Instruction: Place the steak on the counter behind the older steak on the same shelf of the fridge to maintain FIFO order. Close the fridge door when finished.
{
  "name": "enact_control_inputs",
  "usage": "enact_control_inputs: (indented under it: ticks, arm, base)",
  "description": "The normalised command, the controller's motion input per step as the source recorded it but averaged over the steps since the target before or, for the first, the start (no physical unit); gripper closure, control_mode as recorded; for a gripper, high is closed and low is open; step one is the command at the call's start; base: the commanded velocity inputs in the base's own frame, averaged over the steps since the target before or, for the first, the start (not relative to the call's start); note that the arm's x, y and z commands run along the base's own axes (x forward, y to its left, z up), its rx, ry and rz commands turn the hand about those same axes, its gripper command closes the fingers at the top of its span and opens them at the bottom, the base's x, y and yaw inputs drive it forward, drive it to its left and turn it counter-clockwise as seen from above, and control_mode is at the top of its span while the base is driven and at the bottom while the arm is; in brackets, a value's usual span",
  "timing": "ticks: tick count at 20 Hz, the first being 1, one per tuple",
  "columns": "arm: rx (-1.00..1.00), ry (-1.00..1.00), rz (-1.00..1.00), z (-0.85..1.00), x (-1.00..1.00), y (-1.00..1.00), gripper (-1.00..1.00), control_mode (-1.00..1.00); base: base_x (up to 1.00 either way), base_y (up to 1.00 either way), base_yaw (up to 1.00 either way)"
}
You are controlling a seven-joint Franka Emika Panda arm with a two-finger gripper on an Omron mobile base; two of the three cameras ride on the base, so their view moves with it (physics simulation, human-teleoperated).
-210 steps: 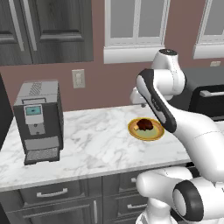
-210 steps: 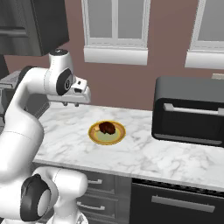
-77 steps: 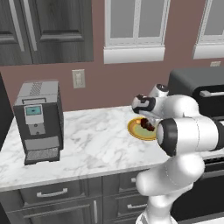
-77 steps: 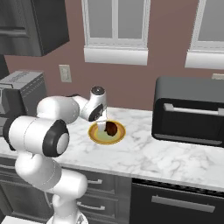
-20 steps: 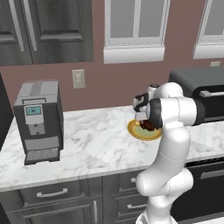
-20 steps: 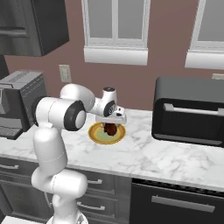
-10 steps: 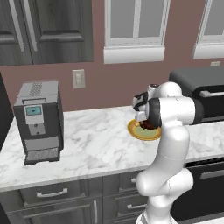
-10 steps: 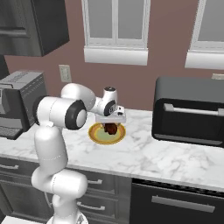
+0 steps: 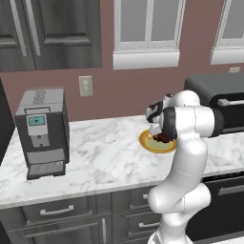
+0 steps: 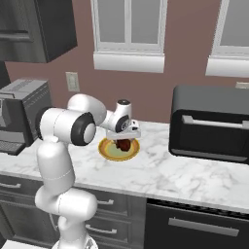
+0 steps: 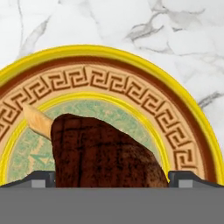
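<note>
So the steak (image 11: 103,151) is sitting on a yellow-rimmed plate (image 11: 175,113) with a Greek-key border on the marble table (image 10: 170,170), tan bone end pointing to about 10 o'clock in the hand view. The end effector (image 10: 124,141) is right down over it with a finger tip on each side of the meat, but I can't tell if it's actually squeezing yet. There's a coffee machine (image 9: 42,131) way off at the table's left end and a black toaster oven (image 10: 211,124) at the right.

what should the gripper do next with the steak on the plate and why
Probably close the fingers on the steak. In the hand view a fingertip sits on either side of the meat, apart and low over the yellow-rimmed plate, so the gripper looks placed to grasp.
</note>
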Motion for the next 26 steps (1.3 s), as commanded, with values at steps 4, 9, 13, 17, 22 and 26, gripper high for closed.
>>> enact_control_inputs:
  ticks: [4,9,13,17,22,26]
  arm:
    - [-0.04,0.05,0.08,-1.0,-0.5,0.24,1.0,-1.0]
    - [0.0,0.06,0.06,-0.52,-0.12,0.21,1.0,-1.0]
    - [0.01,-0.02,0.01,-0.04,-0.36,0.04,1.0,-1.0]
    - [0.0,-0.2,0.0,0.64,-0.88,0.03,1.0,-1.0]
    - [0.0,-0.27,0.0,0.96,-0.76,0.33,1.0,-1.0]
    - [0.0,-0.14,0.0,0.83,-0.65,0.41,1.0,-1.0]
  base:
    - [0.0,0.0,0.0]
    - [0.0,0.0,0.0]
    - [0.0,0.0,0.0]
    - [0.0,0.0,0.0]
    - [0.0,0.0,0.0]
    - [0.0,0.0,0.0]
